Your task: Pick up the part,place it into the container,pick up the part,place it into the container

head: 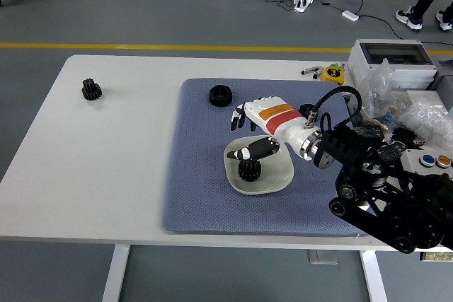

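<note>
Blue mat (198,189); gear (250,170) in dish (279,178)

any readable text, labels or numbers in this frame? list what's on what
None legible.
Right hand: orange and red band across its white back, any print too blurred to read.
Yellow item at the table's far edge: dark marking, too small to read.
Grey box: no readable label.

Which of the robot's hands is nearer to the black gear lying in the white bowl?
Right. The right hand is open just above the gear in the white bowl; the left hand is out of view.
</note>
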Tool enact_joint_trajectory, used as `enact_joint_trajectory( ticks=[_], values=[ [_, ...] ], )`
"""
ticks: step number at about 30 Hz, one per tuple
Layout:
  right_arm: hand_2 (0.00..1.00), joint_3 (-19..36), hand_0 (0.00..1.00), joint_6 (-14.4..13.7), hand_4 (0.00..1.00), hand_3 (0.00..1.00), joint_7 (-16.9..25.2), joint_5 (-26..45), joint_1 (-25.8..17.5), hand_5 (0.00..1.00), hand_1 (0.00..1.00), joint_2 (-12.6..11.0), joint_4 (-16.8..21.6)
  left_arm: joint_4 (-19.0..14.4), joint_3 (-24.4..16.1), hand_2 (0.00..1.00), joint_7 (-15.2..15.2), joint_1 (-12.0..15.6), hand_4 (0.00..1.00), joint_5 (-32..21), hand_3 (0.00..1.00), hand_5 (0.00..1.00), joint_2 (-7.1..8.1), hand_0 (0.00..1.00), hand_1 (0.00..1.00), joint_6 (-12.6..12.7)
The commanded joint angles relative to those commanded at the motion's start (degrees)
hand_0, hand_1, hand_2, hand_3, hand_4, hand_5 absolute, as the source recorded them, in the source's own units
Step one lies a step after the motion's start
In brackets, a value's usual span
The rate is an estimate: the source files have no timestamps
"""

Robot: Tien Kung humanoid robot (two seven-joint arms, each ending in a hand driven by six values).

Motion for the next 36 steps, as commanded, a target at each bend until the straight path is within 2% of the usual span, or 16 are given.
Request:
enact_joint_trajectory(
  ticks=[4,5,8,10,11,13,16,17,20,25,32,34,36],
  values=[
    [0.748,1.9,0.419,-6.1,0.998,0.689,2.0,9.2,-2.5,0.463,0.599,-1.4,3.4,0.0,0.1,0.647,-0.1,0.0,0.646,-0.1,0.596,0.594,-0.11,0.669,0.642,0.0],
    [0.873,2.3,0.663,-7.8,0.998,0.855,3.4,11.8,-3.1,0.628,0.73,-1.8,4.2,0.0,0.1,0.644,-0.1,-0.1,0.646,-0.1,0.597,0.593,-0.15,0.67,0.642,0.0],
    [0.873,3.4,0.663,-11.5,0.998,0.855,7.9,18.5,-4.2,0.628,0.73,-2.8,5.4,-0.1,0.2,0.644,-0.1,-0.2,0.646,-0.1,0.597,0.593,-0.19,0.67,0.642,0.0],
    [0.873,4.7,0.663,-13.7,0.998,0.855,12.7,23.3,-5.5,0.628,0.73,-3.5,6.5,-0.1,0.4,0.644,-0.3,-0.2,0.646,-0.2,0.597,0.593,-0.18,0.67,0.642,0.0],
    [0.904,5.2,0.756,-14.1,0.998,0.9,15.2,25.9,-5.9,0.714,0.79,-3.8,6.8,-0.1,0.3,0.644,-0.3,-0.2,0.646,-0.1,0.595,0.593,-0.18,0.669,0.638,0.0],
    [0.904,6.3,0.756,-13.6,0.998,0.9,19.8,30.8,-7.1,0.714,0.79,-4.3,7.5,-0.1,0.3,0.644,-0.3,-0.2,0.646,-0.2,0.595,0.593,-0.18,0.669,0.638,0.0],
    [0.904,7.7,0.756,-10.9,0.998,0.9,26.7,37.8,-8.8,0.714,0.79,-4.8,8.0,-0.1,0.3,0.644,-0.4,-0.2,0.646,-0.1,0.595,0.593,-0.22,0.669,0.638,0.0],
    [0.884,8.1,0.766,-9.6,0.998,0.906,29.1,40.5,-9.4,0.759,0.798,-4.9,8.0,-0.1,0.3,0.643,-0.4,-0.2,0.646,-0.1,0.596,0.592,-0.24,0.669,0.637,0.0],
    [0.884,9.4,0.766,-6.6,0.998,0.906,32.4,47.9,-11.2,0.759,0.798,-5.3,8.2,-0.1,0.4,0.643,-0.4,-0.3,0.646,-0.1,0.596,0.592,-0.36,0.669,0.637,0.0],
    [0.864,11.6,0.767,-3.7,0.998,0.904,34.0,59.8,-15.0,0.798,0.796,-5.5,9.0,-0.1,0.4,0.643,-0.5,-0.3,0.645,0.0,0.596,0.591,-0.6,0.669,0.639,0.1],
    [0.854,16.2,0.769,-3.1,0.998,0.9,34.2,76.4,-23.2,0.818,0.792,-4.3,9.7,-0.1,0.1,0.643,-0.4,-0.4,0.645,0.6,0.596,0.593,-0.67,0.67,0.639,0.1],
    [0.854,17.3,0.769,-2.9,0.998,0.9,34.3,78.7,-25.5,0.818,0.792,-3.8,9.8,-0.1,0.0,0.643,-0.4,-0.4,0.645,0.9,0.596,0.593,-0.72,0.67,0.639,0.1],
    [0.85,18.7,0.766,-2.5,0.998,0.893,34.5,77.3,-28.3,0.832,0.79,-2.9,9.7,-0.1,-0.2,0.642,-0.3,-0.4,0.644,1.3,0.596,0.591,-0.82,0.67,0.641,0.1]
  ],
)
